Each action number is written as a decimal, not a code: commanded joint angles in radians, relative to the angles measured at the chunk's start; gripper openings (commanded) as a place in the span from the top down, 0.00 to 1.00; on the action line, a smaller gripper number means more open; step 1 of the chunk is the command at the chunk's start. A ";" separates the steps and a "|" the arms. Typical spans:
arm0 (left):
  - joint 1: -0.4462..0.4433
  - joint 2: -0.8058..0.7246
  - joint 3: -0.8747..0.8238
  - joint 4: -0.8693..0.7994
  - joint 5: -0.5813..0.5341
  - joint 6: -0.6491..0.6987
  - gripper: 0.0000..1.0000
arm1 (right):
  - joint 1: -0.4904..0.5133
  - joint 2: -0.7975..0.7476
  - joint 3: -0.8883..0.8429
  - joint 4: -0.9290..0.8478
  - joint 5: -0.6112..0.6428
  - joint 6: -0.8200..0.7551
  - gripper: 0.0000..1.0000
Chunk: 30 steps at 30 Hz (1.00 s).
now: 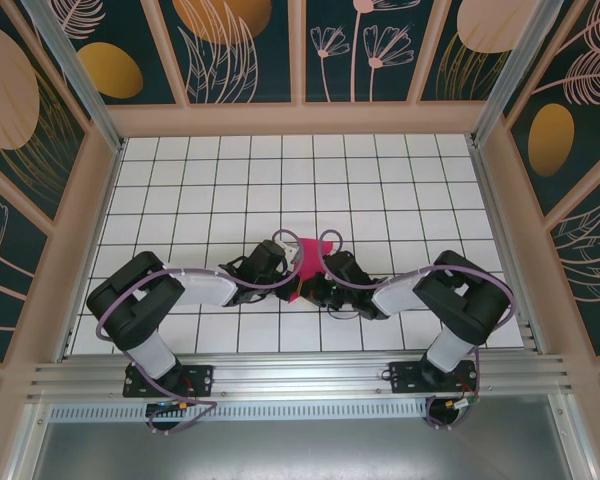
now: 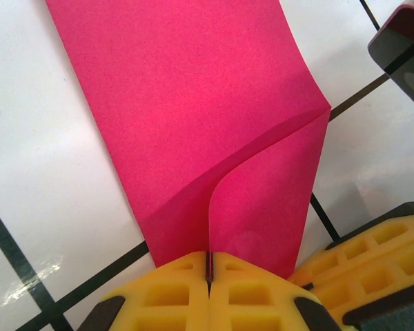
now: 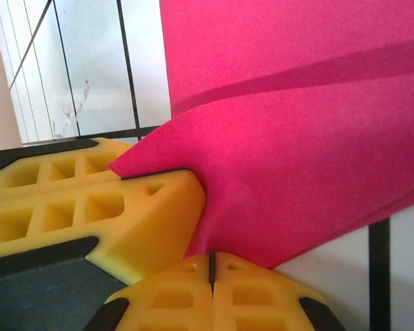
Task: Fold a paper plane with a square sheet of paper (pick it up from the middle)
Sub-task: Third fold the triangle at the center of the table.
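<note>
The magenta-pink sheet of paper (image 1: 314, 250) lies mid-table on the white grid, partly lifted at its near end between both grippers. In the left wrist view the paper (image 2: 186, 117) has one flap curled over along a diagonal fold, and its near edge runs into the seam of my left gripper (image 2: 208, 267), which is shut on it. From the right wrist the paper (image 3: 297, 138) drapes down to my right gripper (image 3: 212, 267), shut on its lower corner. The two grippers (image 1: 292, 276) (image 1: 325, 284) stand tip to tip, almost touching.
The left gripper's yellow fingers (image 3: 90, 214) sit right beside the right jaws, under the paper's corner. The right gripper's fingers (image 2: 369, 255) show at the left wrist view's lower right. Wooden walls (image 1: 300, 118) enclose the tiled table (image 1: 210, 180).
</note>
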 commanded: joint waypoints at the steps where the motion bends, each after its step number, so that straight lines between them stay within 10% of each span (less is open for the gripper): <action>1: 0.010 0.029 -0.002 -0.024 0.028 -0.016 1.00 | 0.015 -0.046 0.019 -0.047 0.034 -0.010 1.00; 30: 0.047 0.037 0.007 -0.002 0.082 -0.054 1.00 | 0.043 -0.033 -0.007 0.065 0.031 0.035 1.00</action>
